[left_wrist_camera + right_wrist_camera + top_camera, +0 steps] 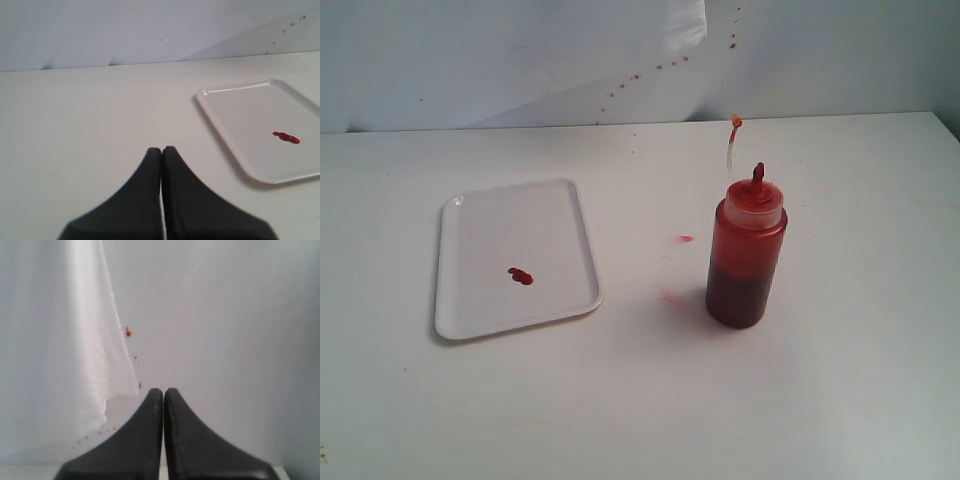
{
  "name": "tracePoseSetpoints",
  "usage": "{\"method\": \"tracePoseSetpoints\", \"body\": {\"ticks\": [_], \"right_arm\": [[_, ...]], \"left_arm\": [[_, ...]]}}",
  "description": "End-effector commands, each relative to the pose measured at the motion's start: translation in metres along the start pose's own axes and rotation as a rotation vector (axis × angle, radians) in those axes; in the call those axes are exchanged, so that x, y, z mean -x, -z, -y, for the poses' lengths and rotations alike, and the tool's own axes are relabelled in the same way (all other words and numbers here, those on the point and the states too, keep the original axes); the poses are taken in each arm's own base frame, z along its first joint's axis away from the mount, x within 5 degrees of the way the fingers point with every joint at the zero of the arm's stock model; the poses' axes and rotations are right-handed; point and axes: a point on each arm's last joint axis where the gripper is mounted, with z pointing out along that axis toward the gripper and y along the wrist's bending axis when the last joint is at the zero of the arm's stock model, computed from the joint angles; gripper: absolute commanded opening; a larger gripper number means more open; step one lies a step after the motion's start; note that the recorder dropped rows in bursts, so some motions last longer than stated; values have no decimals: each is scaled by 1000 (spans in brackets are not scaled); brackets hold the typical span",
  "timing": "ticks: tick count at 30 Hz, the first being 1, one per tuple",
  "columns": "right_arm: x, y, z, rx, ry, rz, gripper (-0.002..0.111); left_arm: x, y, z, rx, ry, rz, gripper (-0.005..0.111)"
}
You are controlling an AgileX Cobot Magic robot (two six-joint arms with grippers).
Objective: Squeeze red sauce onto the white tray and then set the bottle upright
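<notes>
The bottle (746, 257) stands upright on the white table, right of centre, its red nozzle up and its thin tethered tip (736, 122) sticking above. Left of it lies the white tray (480, 310) with a small blob of red sauce (520, 276) near its middle. Neither arm shows in the exterior view. In the left wrist view my left gripper (162, 149) is shut and empty over bare table, with the white tray (235, 105) and the red sauce (286, 137) off to one side. My right gripper (163, 390) is shut and empty, facing the white wall.
Faint pinkish smears (685, 239) mark the table between tray and bottle. Tiny red specks (660, 68) dot the white backdrop, and specks (128, 332) show in the right wrist view beside a hanging white sheet (75, 340).
</notes>
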Motion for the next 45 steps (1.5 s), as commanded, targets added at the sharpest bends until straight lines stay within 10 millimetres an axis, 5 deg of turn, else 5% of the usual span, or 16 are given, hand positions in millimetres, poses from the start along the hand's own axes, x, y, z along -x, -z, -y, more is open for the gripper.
{"method": "tracePoseSetpoints", "body": {"ticks": [1, 8, 12, 16, 20, 24, 33, 45], "right_arm": [[7, 54, 11, -124, -34, 70, 1], [-29, 147, 30, -306, -91, 181, 1], [-47, 176, 32, -321, -111, 264, 1], [-67, 168, 30, -291, -125, 165, 1], [-79, 164, 18, -159, 150, 4, 1], [-93, 160, 14, -110, 191, -57, 1], [-161, 142, 10, -20, 273, -216, 1], [-179, 139, 7, 17, 257, -239, 1]], "left_arm": [[-1, 0, 0, 0, 5, 3, 0], [-1, 0, 0, 0, 5, 3, 0], [-1, 0, 0, 0, 2, 3, 0], [-1, 0, 0, 0, 2, 3, 0], [-1, 0, 0, 0, 5, 3, 0], [-1, 0, 0, 0, 5, 3, 0], [-1, 0, 0, 0, 1, 3, 0], [-1, 0, 0, 0, 5, 3, 0]]}}
